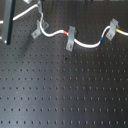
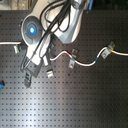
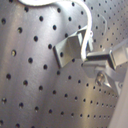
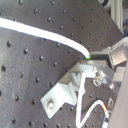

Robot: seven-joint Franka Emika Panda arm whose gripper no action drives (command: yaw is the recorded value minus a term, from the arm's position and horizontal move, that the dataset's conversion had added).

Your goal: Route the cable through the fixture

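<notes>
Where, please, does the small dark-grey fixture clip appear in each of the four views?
First exterior view: fixture, upper left, cable beside it.
Second exterior view: around, left of centre, partly hidden by the arm.
First wrist view: centre.
Second wrist view: just above centre.
Shared landmark: the white cable.

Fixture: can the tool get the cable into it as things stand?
Probably yes. In the second wrist view the tool sits right beside the fixture with the cable; nothing visible blocks it.
</notes>
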